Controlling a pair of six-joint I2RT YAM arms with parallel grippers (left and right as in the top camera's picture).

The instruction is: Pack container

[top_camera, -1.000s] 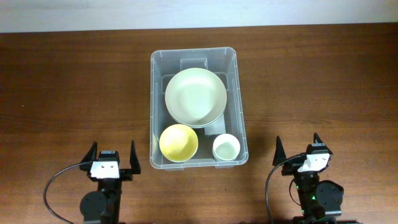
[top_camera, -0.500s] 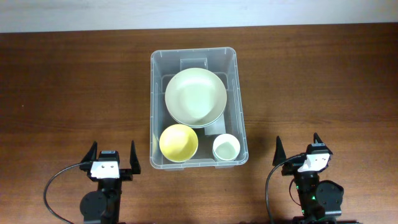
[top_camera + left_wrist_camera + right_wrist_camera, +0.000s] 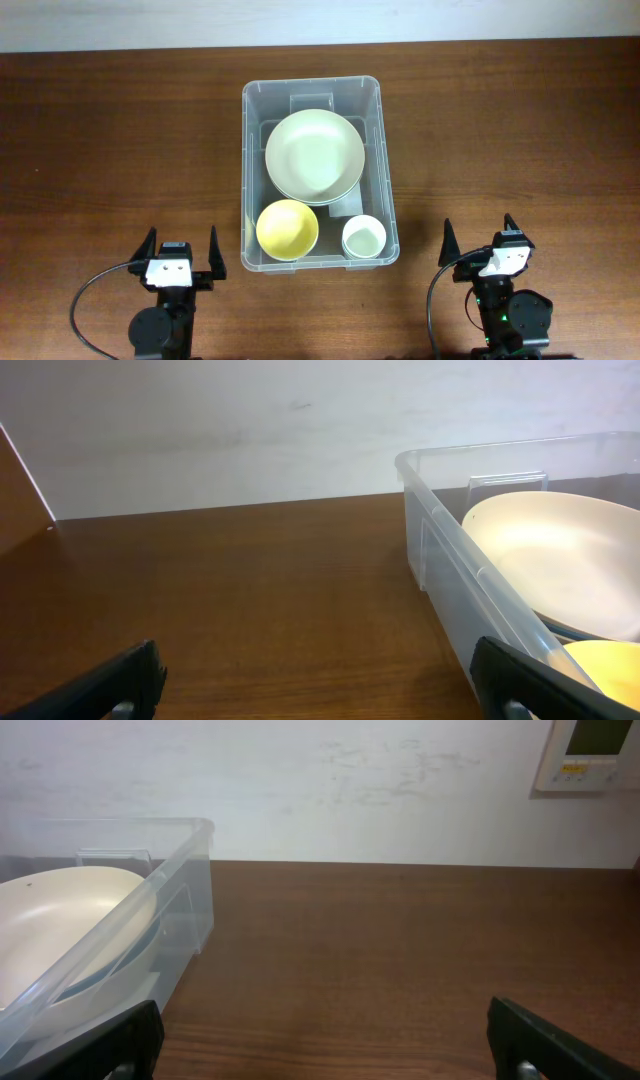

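Both arms are sitting parked at the near edge of the table point(image 3: 100, 150). The left gripper point(image 3: 182, 238) and right gripper point(image 3: 477, 228) are both showing fingers spread wide with nothing between them. The container point(image 3: 311, 83) is sitting mid-table between the two arms and a little ahead of them, upright with no lid, touching neither gripper. It is carrying a large pale green plate point(image 3: 314, 155) at the far end, with a yellow bowl point(image 3: 287, 229) and a small white cup point(image 3: 363, 237) side by side at the near end. Handling guess: the thin clear plastic walls are going to flex under a pinch, and the smooth sides are looking slippery. With dishes inside it's no longer light, and the load is going to slide if tipped. I'm expecting the rolled rim lip to be the best grip, pinched over the wall on both long sides, one arm each, keeping it level. Can't tell if the dishes are breakable.
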